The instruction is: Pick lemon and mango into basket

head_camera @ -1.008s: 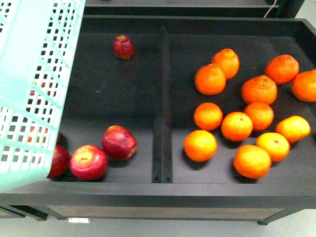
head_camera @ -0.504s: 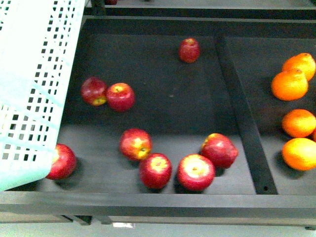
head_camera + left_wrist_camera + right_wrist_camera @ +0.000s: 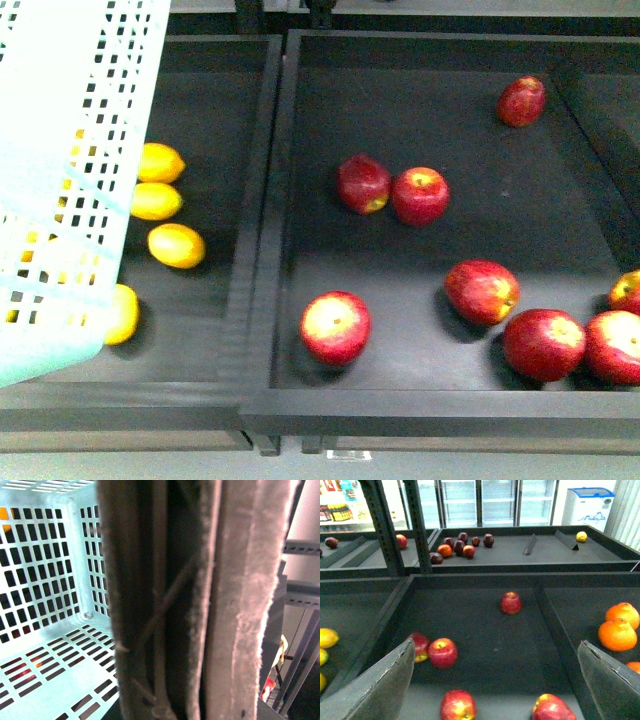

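1. The basket hangs tilted at 9 o'clock, nearest to the robot. The left jaws look clenched on a dark strip above it, which I judge to be its handle. If this hold slips when the arm moves, the basket may tip, and fruit dropped inside could roll to the low corner.
2. The right jaws are released, spread wide and grasping nothing. They point toward the apples at 12 o'clock, not toward the yellow fruit. A descent from here would catch the wrong fruit.
3. In the left tray of the bench, at 10 o'clock, one yellow fruit lies half hidden behind the basket's edge. Reaching for it could knock the right arm against the basket.
4. Just behind it the lemon lies free, with two more yellow fruits beyond. Its skin looks smooth and rounded, so an off-centre squeeze could push it out and roll it into its neighbours.
5. The mango I cannot pick out. More yellow shows through the basket's slots, but the shapes are hidden. Taking a second lemon for it is a real risk.
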`<action>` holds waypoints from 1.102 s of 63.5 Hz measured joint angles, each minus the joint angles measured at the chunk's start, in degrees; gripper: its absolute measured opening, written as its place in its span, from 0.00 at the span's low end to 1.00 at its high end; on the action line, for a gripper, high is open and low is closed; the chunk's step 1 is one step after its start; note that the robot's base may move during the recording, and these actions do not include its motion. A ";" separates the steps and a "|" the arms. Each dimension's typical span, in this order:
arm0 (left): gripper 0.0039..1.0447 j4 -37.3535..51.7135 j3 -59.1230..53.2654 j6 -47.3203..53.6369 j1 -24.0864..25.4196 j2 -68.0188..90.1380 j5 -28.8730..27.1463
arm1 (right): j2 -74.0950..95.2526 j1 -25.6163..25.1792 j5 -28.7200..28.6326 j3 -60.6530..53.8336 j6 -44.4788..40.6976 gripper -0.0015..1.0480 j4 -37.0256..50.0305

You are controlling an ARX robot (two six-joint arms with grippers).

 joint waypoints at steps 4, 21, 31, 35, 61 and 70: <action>0.15 0.00 0.00 0.00 0.00 -0.02 -0.02 | 0.02 0.00 -0.07 0.00 0.02 0.92 -0.02; 0.15 0.00 0.00 0.09 0.00 -0.02 0.02 | 0.02 0.00 -0.13 0.00 0.00 0.92 -0.02; 0.15 0.00 0.00 0.07 0.00 -0.02 -0.02 | 0.02 0.00 -0.15 0.00 0.02 0.92 -0.02; 0.15 0.00 0.00 0.07 0.00 0.00 -0.15 | 0.04 0.00 -0.07 0.00 0.00 0.92 -0.02; 0.15 0.00 0.00 0.13 0.00 -0.11 0.00 | 0.04 0.00 0.00 0.00 0.00 0.92 0.00; 0.15 -0.66 0.24 1.05 0.13 0.11 0.42 | 0.02 -0.02 -0.17 0.00 -0.02 0.92 0.00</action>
